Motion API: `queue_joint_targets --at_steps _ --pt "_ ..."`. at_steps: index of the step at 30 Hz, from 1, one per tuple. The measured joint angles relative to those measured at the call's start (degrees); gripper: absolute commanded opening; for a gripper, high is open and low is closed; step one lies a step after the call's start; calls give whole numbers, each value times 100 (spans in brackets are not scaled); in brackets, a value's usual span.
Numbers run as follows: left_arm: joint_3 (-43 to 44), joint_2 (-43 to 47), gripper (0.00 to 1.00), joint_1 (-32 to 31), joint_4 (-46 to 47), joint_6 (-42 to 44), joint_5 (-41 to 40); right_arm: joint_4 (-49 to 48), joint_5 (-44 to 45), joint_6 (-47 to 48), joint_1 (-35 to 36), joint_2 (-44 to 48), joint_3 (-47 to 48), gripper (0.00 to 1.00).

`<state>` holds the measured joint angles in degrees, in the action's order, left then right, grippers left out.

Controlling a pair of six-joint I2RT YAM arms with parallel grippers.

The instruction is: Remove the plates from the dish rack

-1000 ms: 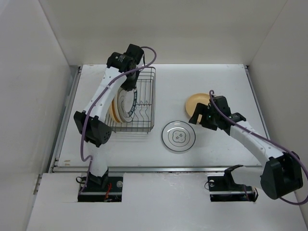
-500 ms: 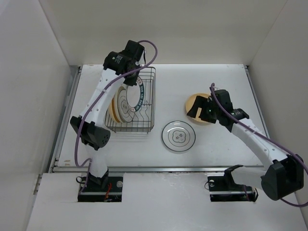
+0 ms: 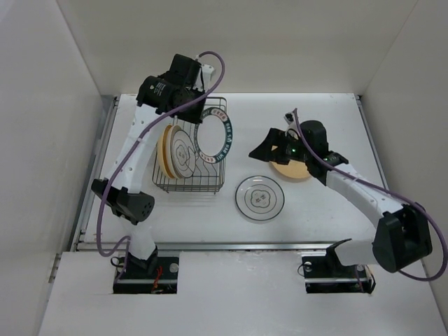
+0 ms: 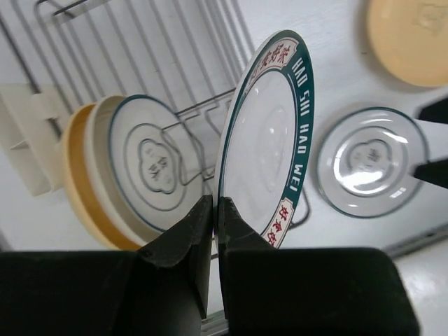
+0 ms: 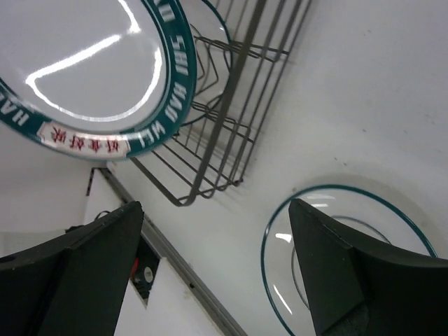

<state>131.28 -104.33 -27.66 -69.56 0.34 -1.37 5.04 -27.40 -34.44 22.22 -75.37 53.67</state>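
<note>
My left gripper (image 3: pixel 198 114) is shut on the rim of a white plate with a dark teal lettered rim (image 3: pixel 215 137) and holds it on edge above the dish rack's (image 3: pixel 217 183) right side; it also shows in the left wrist view (image 4: pixel 269 133) and the right wrist view (image 5: pixel 91 66). A white ringed plate (image 3: pixel 183 148) and a tan plate (image 3: pixel 166 154) stand in the rack. A white plate with a motif (image 3: pixel 260 198) and a tan plate (image 3: pixel 294 170) lie on the table. My right gripper (image 3: pixel 264 149) is open and empty, close to the right of the held plate.
The white table (image 3: pixel 315 112) ends at a metal strip along the front (image 3: pixel 231 245). White walls stand on the left, back and right. The rack sits at the table's left side, near the left wall.
My left gripper has lifted the teal-rimmed plate up out of the rack and to the right. My right arm has swung left from the tan plate toward the rack.
</note>
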Motion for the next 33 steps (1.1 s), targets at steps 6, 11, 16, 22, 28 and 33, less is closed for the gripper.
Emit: queue_joint_targets --at_steps 6,11,16,22,28,33 --pt "-125 190 0 0 70 -4 1421 -859 -568 -317 0 -658 103 88" --pt "-332 199 0 -13 72 -9 2223 -1161 -734 -483 0 -787 103 57" --pt "-345 208 0 79 92 162 2271 -1521 -1182 -654 -48 -796 85 0" --pt "-433 203 55 164 140 236 1749 -1878 -1307 -811 0 -627 -63 0" --pt "-496 203 96 -42 74 170 870 -1294 -636 -907 -111 107 -487 0" --pt "-675 203 94 -35 61 177 -142 -203 -28 -791 -435 1193 -758 0"
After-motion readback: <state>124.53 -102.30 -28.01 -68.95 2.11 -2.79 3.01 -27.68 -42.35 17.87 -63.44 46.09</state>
